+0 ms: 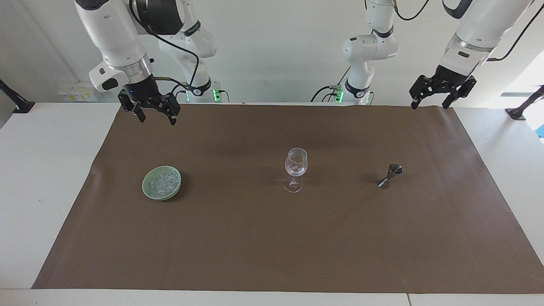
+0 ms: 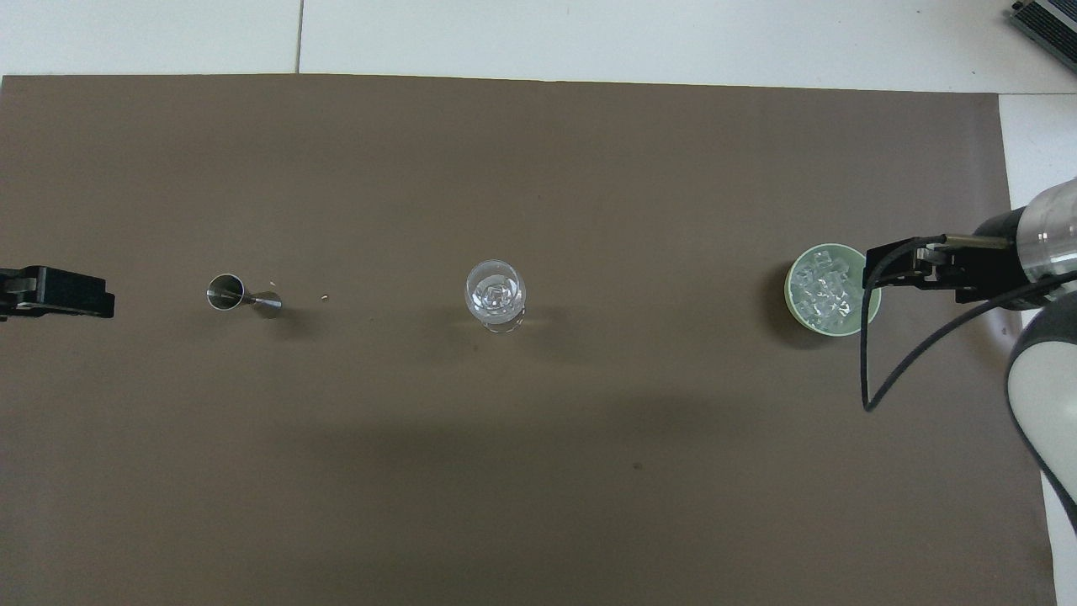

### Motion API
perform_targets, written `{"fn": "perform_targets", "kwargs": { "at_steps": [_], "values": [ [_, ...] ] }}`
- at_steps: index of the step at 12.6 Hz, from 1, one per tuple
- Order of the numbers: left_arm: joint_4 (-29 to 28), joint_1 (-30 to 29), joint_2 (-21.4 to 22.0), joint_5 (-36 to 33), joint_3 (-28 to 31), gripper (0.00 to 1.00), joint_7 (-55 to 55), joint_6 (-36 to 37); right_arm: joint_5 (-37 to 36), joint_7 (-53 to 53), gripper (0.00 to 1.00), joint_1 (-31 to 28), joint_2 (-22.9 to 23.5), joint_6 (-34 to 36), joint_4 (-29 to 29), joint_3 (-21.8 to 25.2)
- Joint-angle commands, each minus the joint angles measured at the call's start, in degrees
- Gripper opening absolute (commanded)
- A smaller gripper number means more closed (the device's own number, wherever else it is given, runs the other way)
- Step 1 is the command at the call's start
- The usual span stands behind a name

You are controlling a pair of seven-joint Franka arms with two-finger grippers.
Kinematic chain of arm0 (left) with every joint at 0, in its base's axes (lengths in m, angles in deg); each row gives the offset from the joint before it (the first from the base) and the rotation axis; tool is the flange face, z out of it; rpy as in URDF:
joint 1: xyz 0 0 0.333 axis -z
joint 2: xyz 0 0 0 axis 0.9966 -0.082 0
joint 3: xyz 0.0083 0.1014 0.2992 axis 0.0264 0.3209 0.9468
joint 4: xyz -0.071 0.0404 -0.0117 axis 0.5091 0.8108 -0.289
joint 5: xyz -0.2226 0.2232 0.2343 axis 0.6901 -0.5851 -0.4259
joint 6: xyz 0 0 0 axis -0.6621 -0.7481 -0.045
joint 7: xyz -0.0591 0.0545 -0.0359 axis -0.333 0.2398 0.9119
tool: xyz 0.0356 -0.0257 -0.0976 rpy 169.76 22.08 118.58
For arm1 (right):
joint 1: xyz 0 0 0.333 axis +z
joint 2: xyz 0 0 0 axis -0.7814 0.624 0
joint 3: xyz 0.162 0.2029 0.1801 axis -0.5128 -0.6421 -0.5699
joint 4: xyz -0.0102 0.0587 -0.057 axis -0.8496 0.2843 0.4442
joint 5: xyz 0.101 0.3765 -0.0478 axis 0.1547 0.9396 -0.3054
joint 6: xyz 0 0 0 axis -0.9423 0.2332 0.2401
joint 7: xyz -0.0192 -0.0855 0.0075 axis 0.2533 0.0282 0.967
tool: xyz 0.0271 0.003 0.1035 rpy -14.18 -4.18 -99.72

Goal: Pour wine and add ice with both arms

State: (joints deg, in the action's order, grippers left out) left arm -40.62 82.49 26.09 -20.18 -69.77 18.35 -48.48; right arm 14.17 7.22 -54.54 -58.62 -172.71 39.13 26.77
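Observation:
A clear wine glass stands mid-mat with glassy chunks in its bowl. Ice is heaped in a pale green bowl toward the right arm's end. A steel jigger stands toward the left arm's end. No wine shows. My right gripper hangs open and empty, high over the mat near the bowl; from overhead it overlaps the bowl's rim. My left gripper waits open and empty, high over the middle of the mat's short end.
A brown mat covers most of the white table. A few tiny pale crumbs lie on the mat beside the jigger. Both arm bases stand at the table's edge.

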Motion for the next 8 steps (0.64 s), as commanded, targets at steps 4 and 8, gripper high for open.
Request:
{"fn": "perform_targets", "kwargs": {
  "at_steps": [4,8],
  "values": [
    [-0.73,4.30,-1.50,0.46,3.91,1.00,-0.81,0.65,-0.44,-4.10,1.00,-0.98,-2.44,-2.71,3.65,-0.73],
    [-1.53,3.95,0.95,0.46,3.12,1.00,-0.73,0.03,-0.35,-6.74,1.00,-0.98,-2.44,-1.84,3.56,-0.73]
  ]
}}
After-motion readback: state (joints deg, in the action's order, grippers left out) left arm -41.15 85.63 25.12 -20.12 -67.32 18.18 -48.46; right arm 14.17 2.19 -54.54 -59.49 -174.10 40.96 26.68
